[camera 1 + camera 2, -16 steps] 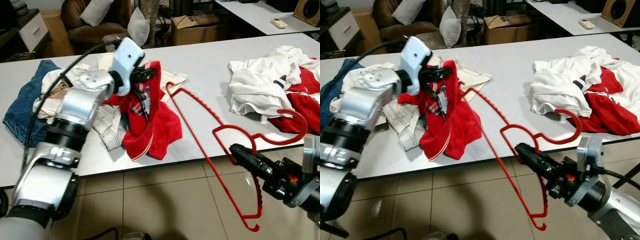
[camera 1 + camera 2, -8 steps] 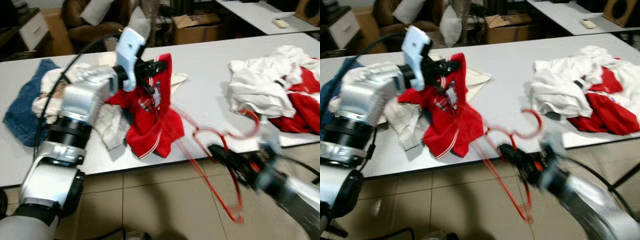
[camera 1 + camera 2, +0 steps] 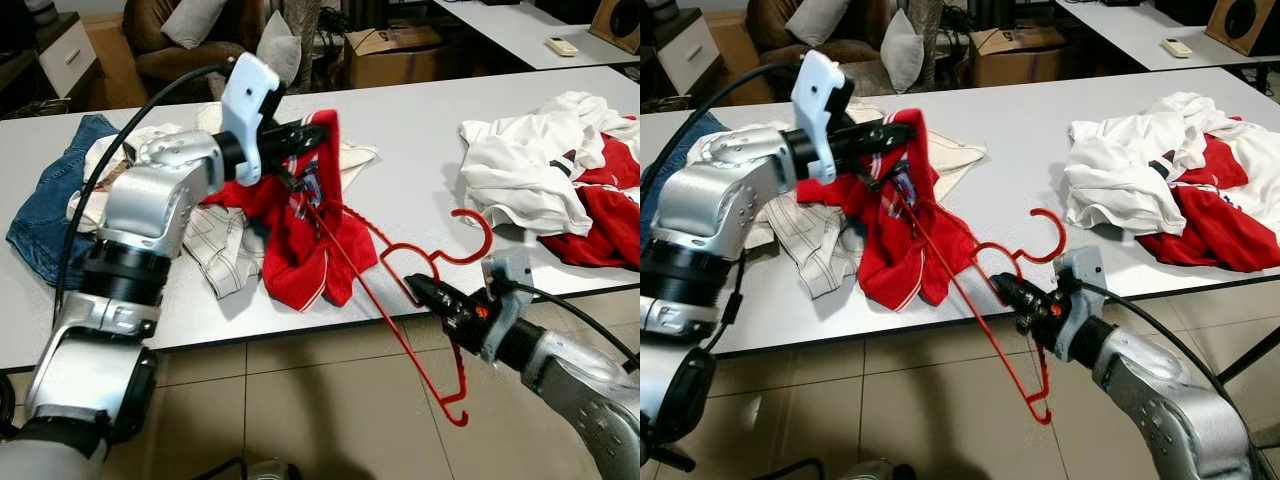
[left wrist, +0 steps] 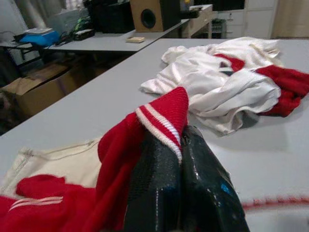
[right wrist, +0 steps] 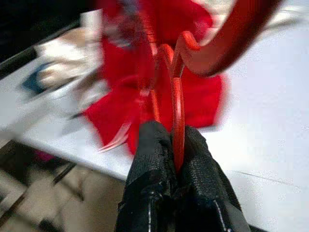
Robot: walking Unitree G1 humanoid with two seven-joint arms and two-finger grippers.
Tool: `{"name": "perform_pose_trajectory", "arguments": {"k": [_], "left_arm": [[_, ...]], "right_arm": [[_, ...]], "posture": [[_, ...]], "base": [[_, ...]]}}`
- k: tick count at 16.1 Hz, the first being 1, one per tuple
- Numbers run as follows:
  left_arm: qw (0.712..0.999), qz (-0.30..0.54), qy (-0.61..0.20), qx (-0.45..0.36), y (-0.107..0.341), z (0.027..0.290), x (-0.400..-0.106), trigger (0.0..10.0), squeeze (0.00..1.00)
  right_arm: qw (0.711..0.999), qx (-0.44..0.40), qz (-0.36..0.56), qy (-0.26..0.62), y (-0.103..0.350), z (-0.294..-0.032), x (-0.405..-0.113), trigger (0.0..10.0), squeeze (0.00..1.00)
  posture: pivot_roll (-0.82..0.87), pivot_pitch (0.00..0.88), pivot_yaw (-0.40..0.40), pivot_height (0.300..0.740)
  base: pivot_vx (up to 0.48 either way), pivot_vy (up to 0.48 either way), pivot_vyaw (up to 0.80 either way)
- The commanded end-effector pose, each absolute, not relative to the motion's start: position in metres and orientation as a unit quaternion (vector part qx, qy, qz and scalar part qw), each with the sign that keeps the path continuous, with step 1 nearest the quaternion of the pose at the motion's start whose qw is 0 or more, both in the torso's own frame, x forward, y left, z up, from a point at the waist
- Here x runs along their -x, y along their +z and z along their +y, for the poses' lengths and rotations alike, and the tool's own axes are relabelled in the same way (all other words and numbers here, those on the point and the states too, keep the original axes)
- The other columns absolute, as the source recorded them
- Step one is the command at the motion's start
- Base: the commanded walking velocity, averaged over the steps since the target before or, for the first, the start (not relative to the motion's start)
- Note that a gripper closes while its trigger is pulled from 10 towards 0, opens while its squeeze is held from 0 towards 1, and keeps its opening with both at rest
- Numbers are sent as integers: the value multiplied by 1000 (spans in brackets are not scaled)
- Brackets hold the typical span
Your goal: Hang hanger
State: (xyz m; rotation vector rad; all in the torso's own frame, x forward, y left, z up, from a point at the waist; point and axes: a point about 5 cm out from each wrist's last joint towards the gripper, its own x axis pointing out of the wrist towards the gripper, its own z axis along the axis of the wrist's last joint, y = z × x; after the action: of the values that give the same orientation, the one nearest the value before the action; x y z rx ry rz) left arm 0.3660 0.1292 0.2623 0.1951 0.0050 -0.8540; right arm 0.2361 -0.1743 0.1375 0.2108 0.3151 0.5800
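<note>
The left gripper [image 3: 318,132] is raised above the white table [image 3: 410,130], its black fingers [image 4: 186,188] pinched together on the red, white-striped collar edge of a red garment [image 3: 305,240], which hangs from the grip with its lower part resting on the tabletop. The right gripper [image 3: 418,289] sits at the table's near edge, its fingers [image 5: 149,164] clamped on the wire of a red hanger [image 3: 425,300] just below the neck. The hanger's hook [image 3: 470,238] curls up over the table edge, one long arm of it runs up and leftward into the hanging red garment, and the other end [image 3: 1038,405] drops below the table toward the tiled floor [image 3: 300,410].

Under and beside the red garment lies a heap of clothes: a cream checked shirt [image 3: 222,245] and, further to the robot's left, blue jeans [image 3: 50,215]. Well apart on the right side of the table is a second pile of white and red clothing [image 3: 545,175]. Beyond the table stand a brown armchair with cushions [image 3: 190,30] and a cardboard box [image 3: 395,50], and a farther table carries a remote control [image 3: 560,45]
</note>
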Motion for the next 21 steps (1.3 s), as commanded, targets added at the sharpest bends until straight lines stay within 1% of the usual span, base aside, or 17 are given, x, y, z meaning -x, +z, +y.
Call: {"name": "perform_pose_trajectory", "arguments": {"k": [1, 2, 3, 4, 6, 7, 8, 10, 11, 13, 14, 15, 16, 18, 19, 20, 21], "left_arm": [[919, -18, -380, -105, 273, 145, -368, 0, 0], [932, -31, -346, -108, 280, 160, -371, 0, 0], [940, -47, -322, -105, 288, 171, -373, 0, 0], [941, -57, -317, -101, 292, 174, -373, 0, 0], [935, -118, -325, -74, 316, 179, -368, 0, 0], [924, -159, -346, -39, 333, 179, -360, 0, 0], [903, -172, -393, -2, 337, 171, -350, 0, 0], [894, -150, -423, 5, 324, 162, -346, 0, 0], [901, -114, -419, 4, 304, 150, -348, 0, 0], [914, -90, -395, 6, 292, 142, -354, 0, 0], [923, -64, -378, -8, 283, 136, -360, 0, 0], [925, -57, -374, -14, 280, 135, -362, 0, 0], [932, -39, -359, -38, 274, 131, -368, 0, 0], [940, -26, -334, -66, 270, 128, -376, 0, 0], [945, -13, -311, -101, 265, 128, -384, 0, 0], [946, -11, -308, -105, 265, 127, -385, 0, 0], [951, -4, -291, -107, 263, 126, -393, 0, 0]], "right_arm": [[958, -103, 158, 216, 139, -190, -244, 10000, 0], [973, -111, 130, 156, 148, -204, -253, 10000, 0], [985, -108, 80, 108, 165, -219, -263, 10000, 0], [988, -110, 55, 91, 174, -225, -267, 10000, 0], [991, -115, -39, 48, 210, -241, -279, 10000, 0], [988, -126, -79, 42, 228, -242, -283, 10000, 0], [989, -122, -52, 69, 221, -232, -285, 10000, 0], [991, -99, 9, 93, 198, -221, -284, 10000, 0], [986, -98, 37, 129, 182, -208, -277, 10000, 0], [975, -125, 8, 182, 189, -198, -269, 10000, 0], [959, -139, -17, 247, 200, -189, -259, 10000, 0], [953, -136, -19, 271, 201, -187, -254, 10000, 0], [941, -118, -4, 318, 199, -185, -242, 10000, 0], [938, -103, 4, 332, 197, -190, -233, 10000, 0], [931, -104, -5, 350, 203, -196, -225, 10000, 0], [928, -105, -7, 357, 205, -196, -223, 10000, 0], [915, -103, -1, 390, 208, -198, -213, 10000, 0]], "posture": [[-118, 0, 54, 740], [-118, 0, 53, 740], [-116, 0, 52, 740], [-116, 0, 51, 740], [-112, 0, 49, 740], [-110, 0, 46, 740], [-108, 0, 41, 740], [-107, 0, 39, 740], [-104, 0, 38, 740], [-106, 0, 39, 740], [-110, 0, 43, 740], [-111, 0, 46, 740], [-115, 0, 51, 740], [-118, 0, 56, 740], [-120, 0, 58, 740], [-121, 0, 61, 740], [-124, 0, 62, 740]], "base": [[0, 0, 0], [0, 0, 0], [0, 0, 0], [0, 0, 0], [0, 0, 0], [0, 0, 0], [0, 0, 0], [0, 0, 0], [0, 0, 0], [0, 0, 0], [0, 0, 0], [0, 0, 0], [0, 0, 0], [0, 0, 0], [0, 0, 0], [0, 0, 0], [0, 0, 0]]}}
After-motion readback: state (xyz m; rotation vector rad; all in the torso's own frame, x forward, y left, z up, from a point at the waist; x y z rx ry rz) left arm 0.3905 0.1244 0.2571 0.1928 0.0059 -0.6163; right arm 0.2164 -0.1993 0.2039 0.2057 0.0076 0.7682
